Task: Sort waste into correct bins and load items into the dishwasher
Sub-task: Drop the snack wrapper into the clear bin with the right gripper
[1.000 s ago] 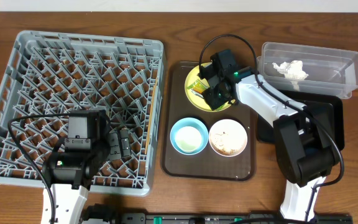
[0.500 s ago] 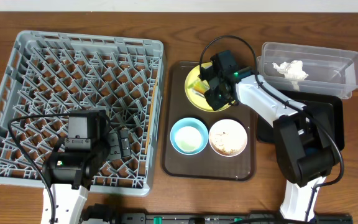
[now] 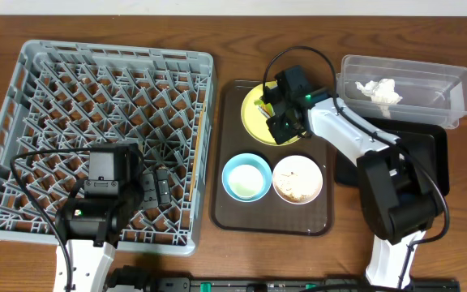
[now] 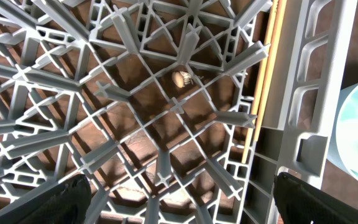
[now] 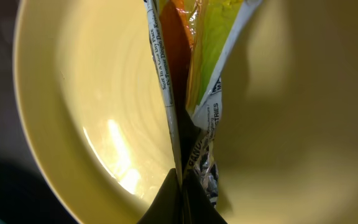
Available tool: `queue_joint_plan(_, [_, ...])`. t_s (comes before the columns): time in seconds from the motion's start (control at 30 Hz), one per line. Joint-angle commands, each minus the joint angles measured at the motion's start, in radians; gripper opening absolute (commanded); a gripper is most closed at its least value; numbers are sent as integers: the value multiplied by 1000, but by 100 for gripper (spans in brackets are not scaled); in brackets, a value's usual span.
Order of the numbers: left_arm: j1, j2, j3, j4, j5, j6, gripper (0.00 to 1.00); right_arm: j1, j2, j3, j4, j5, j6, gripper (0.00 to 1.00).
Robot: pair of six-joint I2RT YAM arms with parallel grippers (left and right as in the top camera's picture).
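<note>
My right gripper (image 3: 276, 113) (image 5: 182, 186) is over the pale-yellow plate (image 3: 254, 122) (image 5: 86, 124) at the back of the brown tray, shut on the green-and-yellow snack wrapper (image 5: 194, 74), which stands pinched edge-on between the fingertips. The light-blue bowl (image 3: 246, 177) and the white bowl (image 3: 297, 179) with pale crumbs sit at the tray's front. A crumpled white tissue (image 3: 379, 90) lies in the clear tub (image 3: 452, 89). The black tray (image 3: 428, 146) lies under my right arm. My left gripper (image 4: 182, 205) hangs open over the grey dish rack (image 3: 39, 97) (image 4: 166, 106), its front right part.
The brown serving tray (image 3: 229, 207) sits between the rack and the bins. Two pale sticks lie along the rack's right inner edge. A small crumb (image 4: 180, 78) rests under the rack lattice. The light-blue bowl's rim (image 4: 353, 130) shows at the left wrist view's right edge.
My right gripper has closed on the snack wrapper over the plate. The left arm has not moved.
</note>
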Motion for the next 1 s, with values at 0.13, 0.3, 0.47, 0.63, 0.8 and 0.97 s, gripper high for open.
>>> queue_joint_plan(0.13, [5,0,20,-2,6,-2,96,-113,-293,-3,52,152,312,1])
queue_joint_plan(0.3, [5,0,20,-2,6,-2,96,-210,-367,-4,59,299,591,1])
queue_joint_plan(0.47, [5,0,20,-2,6,-2,96,-301,-367,-4,59,325,826,1])
queue_joint_plan(0.63, [5,0,20,-2,6,-2,96,-383,-356,-5,39,324,1085,1])
queue_joint_plan(0.8, [5,0,20,-3,6,-2,96,-431,-331,-5,53,326,1143,1])
queue_joint_plan(0.97, [5,0,20,-3,6,-2,96,-461,-274,-6,46,328,1142,6])
